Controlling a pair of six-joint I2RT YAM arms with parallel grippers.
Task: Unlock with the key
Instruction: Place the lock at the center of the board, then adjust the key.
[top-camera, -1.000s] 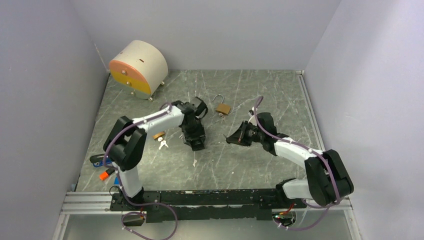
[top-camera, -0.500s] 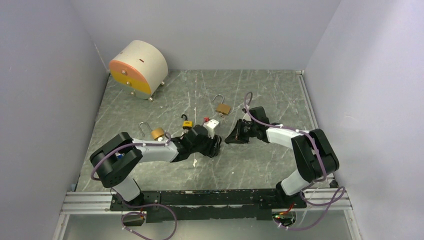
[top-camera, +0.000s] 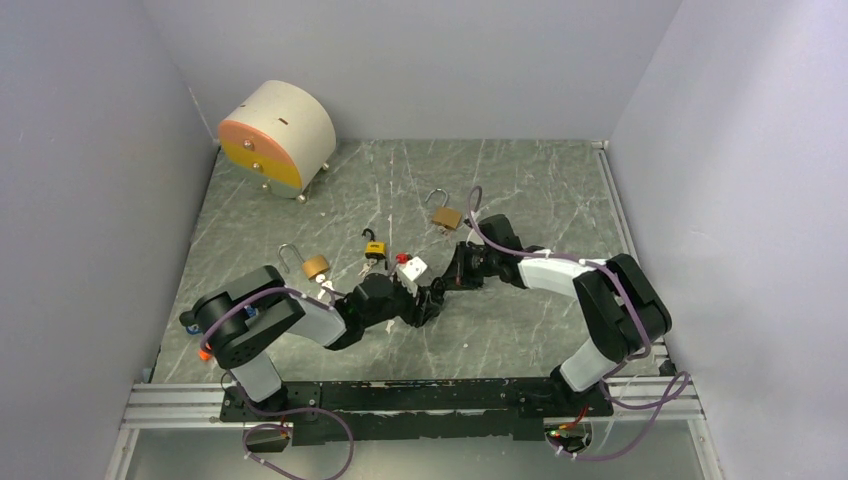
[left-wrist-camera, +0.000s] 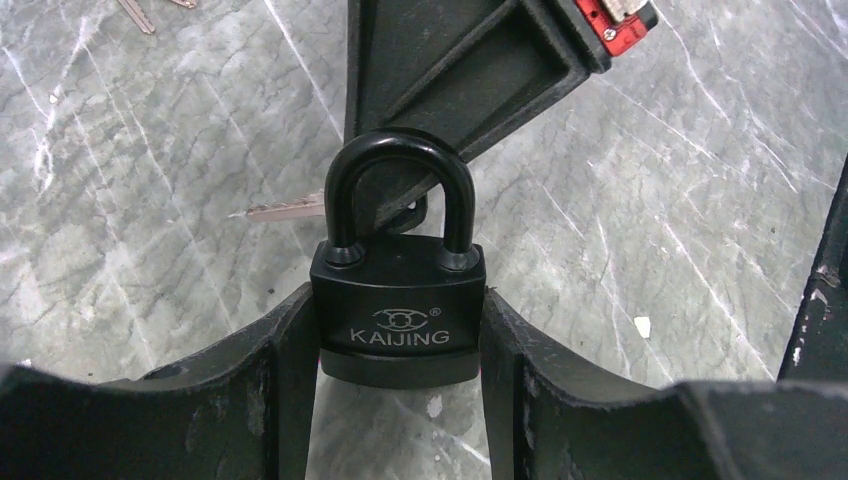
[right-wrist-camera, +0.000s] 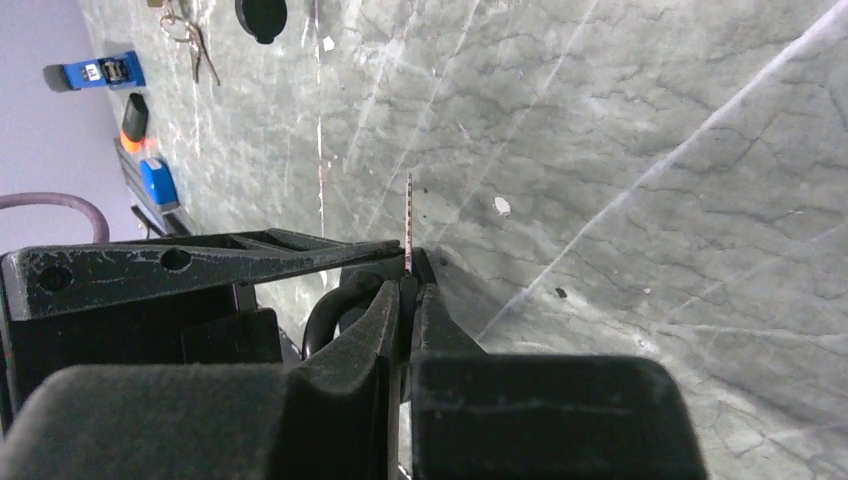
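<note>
Grey marbled table, plain lilac walls. We use the black padlock as reference.

Left gripper clamps the padlock by its body. We see one finger on each flank, jaws stopped at body width. The shackle is seated in the body on both legs and points away from the wrist camera. The keyway is hidden from us.

Right gripper is pinched tight on the key. The blade sticks out past the tips and is edge-on in its own wrist view. From the left wrist view we see the blade running across just behind the shackle, with its tip out to the left of it. The right gripper's fingers fill the space behind and above the shackle. We cannot tell whether blade and shackle touch.

Around the padlock, from the top view:
- Part of the left gripper, white and red, is just behind it.
- The yellow lock is behind and to the left, near.
- The brass lock is further left, with loose keys just beside it.
- The second brass lock is behind and a little right, apart.
- The drum, cream with an orange and yellow face, is well apart to the back left, by the wall.
- A blue tool is well apart to the left.
</note>
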